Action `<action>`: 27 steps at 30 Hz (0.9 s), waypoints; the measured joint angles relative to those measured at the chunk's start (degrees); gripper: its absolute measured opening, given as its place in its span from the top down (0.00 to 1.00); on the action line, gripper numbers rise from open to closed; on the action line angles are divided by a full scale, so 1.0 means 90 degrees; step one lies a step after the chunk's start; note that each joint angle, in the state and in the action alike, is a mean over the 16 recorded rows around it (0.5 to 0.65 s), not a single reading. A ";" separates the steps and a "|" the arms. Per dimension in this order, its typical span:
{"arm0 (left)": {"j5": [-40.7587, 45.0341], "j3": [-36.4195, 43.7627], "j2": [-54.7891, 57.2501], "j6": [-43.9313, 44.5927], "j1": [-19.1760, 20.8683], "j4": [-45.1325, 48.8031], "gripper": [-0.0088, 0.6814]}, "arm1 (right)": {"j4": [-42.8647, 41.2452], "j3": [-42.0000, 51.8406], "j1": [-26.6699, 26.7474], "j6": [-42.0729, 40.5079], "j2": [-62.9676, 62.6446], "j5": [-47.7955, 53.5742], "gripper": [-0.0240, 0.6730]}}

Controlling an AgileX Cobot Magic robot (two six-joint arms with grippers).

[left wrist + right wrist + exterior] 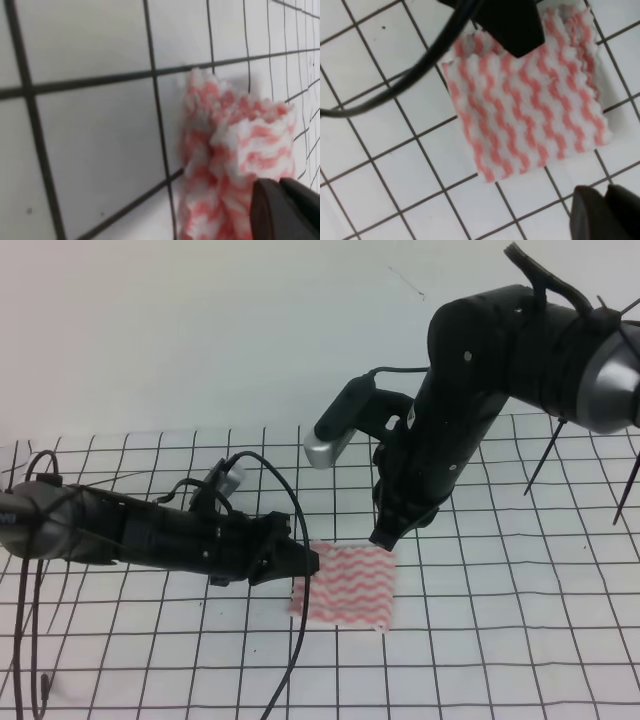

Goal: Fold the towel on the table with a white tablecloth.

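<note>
Towel (pixel 345 585) lies folded at lower centre on the tablecloth (pixel 500 640); left gripper (pixel 306 562) touches its left edge, right gripper (pixel 384 537) hovers near its top-right corner, left grip unclear.

Towel (pixel 345 585): red-pink & white wavy stripes. Tablecloth (pixel 500 640) on tabletop: white w/ thin black square grid. Both arms black; right arm (pixel 470 410) has a silver-grey joint.
</note>
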 joint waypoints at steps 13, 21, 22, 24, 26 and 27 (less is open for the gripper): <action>0.0209 0.0000 0.0000 0.0145 0.0020 -0.0045 0.95 | -0.0048 0.0000 0.0000 0.0049 0.0000 0.0011 0.89; 0.0622 0.0000 -0.0032 0.0299 0.0045 -0.0223 0.87 | 0.0050 0.0000 0.0000 0.0018 0.0000 0.0031 0.89; 0.0666 0.0000 -0.0046 0.0311 0.0059 -0.0252 0.86 | 0.0083 0.0000 0.0000 -0.0005 0.0000 0.0036 0.89; 0.0739 0.0000 -0.0080 0.0279 0.0095 -0.0277 0.84 | 0.0148 0.0000 0.0000 -0.0050 0.0000 0.0048 0.89; 0.0794 0.0000 -0.0113 0.0179 0.0139 -0.0231 0.83 | 0.0213 0.0000 0.0000 -0.0095 0.0000 0.0061 0.89; 0.0816 0.0000 -0.0129 0.0112 0.0161 -0.0179 0.82 | 0.0246 0.0000 0.0000 -0.0117 0.0000 0.0068 0.89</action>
